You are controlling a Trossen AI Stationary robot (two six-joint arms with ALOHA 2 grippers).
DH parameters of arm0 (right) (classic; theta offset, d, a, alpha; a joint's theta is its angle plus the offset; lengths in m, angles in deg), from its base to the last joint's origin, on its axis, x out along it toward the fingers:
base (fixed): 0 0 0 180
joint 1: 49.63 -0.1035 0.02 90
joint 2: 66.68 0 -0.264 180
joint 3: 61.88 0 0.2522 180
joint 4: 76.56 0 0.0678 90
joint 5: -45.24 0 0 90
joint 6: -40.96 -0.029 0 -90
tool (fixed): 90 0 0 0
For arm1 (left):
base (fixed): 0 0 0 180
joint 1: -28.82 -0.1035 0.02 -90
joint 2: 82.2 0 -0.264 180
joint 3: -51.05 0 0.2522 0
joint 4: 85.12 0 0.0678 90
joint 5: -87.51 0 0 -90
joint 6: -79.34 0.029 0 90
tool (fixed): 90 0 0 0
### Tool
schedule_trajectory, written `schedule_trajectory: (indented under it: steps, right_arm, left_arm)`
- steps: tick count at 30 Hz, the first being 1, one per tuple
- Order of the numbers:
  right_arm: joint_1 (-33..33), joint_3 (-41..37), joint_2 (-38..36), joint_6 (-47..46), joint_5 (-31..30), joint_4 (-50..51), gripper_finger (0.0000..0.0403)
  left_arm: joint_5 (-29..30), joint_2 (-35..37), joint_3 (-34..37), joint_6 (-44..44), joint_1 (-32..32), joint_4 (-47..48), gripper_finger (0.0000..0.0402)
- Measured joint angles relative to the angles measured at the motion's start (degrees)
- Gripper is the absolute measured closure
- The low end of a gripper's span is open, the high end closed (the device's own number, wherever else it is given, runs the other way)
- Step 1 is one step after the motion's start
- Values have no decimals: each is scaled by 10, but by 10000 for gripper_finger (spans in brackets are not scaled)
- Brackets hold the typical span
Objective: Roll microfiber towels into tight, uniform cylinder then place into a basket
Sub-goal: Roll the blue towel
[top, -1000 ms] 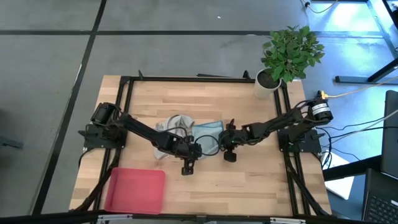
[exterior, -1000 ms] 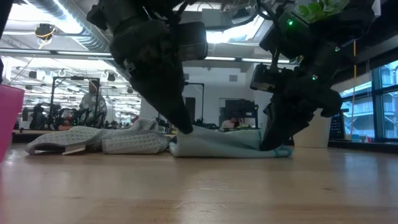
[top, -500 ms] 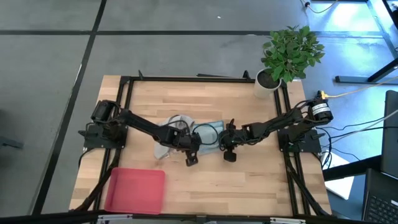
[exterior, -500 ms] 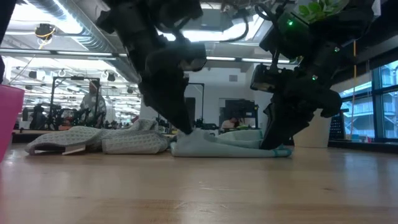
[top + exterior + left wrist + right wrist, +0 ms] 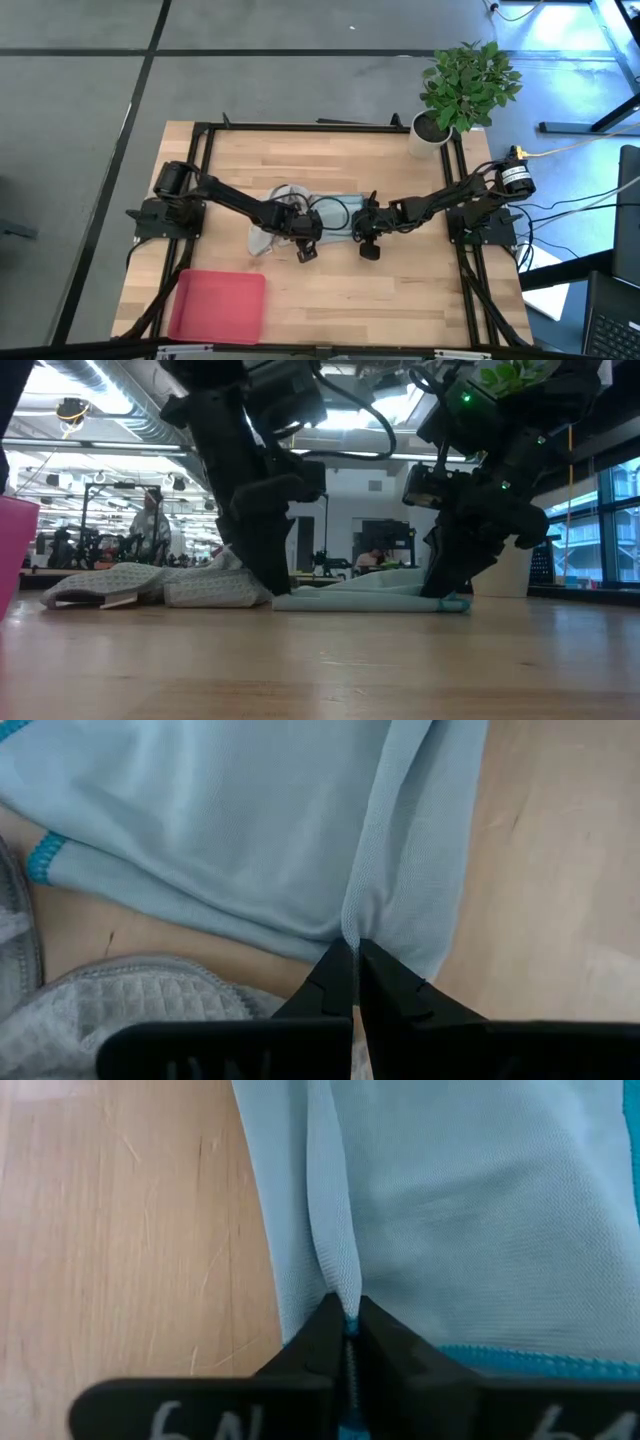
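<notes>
A: Any writing you can read?

B: Only on the right gripper (image 5: 347, 1325): pale marks on its body, a "6" and something like an "N"; the rest you can't make out.

A: How do the arms sit?

B: Both reach inward over the table (image 5: 400, 290) and angle down to the blue towel (image 5: 340, 207), which lies flat at mid-table. The left gripper (image 5: 352, 952) meets it at the edge nearest the grey towel (image 5: 280, 200), the right gripper at the opposite edge.

A: And the claws?

B: Each is closed, pinching a raised fold of the blue towel between its fingertips.

A: The other pieces?

B: The grey towel lies crumpled just beside the blue one, partly under the left arm. The basket (image 5: 217, 305) sits well apart from the blue towel, at the near corner on the left arm's side.
</notes>
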Motion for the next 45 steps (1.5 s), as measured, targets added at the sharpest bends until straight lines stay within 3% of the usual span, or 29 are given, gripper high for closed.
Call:
schedule_trajectory:
  steps: [8,16,24,32,38,45]
  right_arm:
    - [2,-1,0,-24,28,-5,340]
    - [0,3,1,9,-5,-14,292]
    - [0,83,3,61,-9,116,238]
    - [0,154,2,19,-73,251,240]
    - [-16,167,2,42,-36,254,245]
    - [-62,168,1,85,-40,244,246]
  left_arm:
    - [0,-7,-1,4,-1,1,401]
    - [-5,-7,-1,4,-1,2,401]
    - [-10,-7,-1,4,-1,2,401]
    - [-11,-8,0,4,-1,2,401]
    - [-12,-8,0,4,-1,2,401]
    - [-12,-8,0,4,-1,2,401]
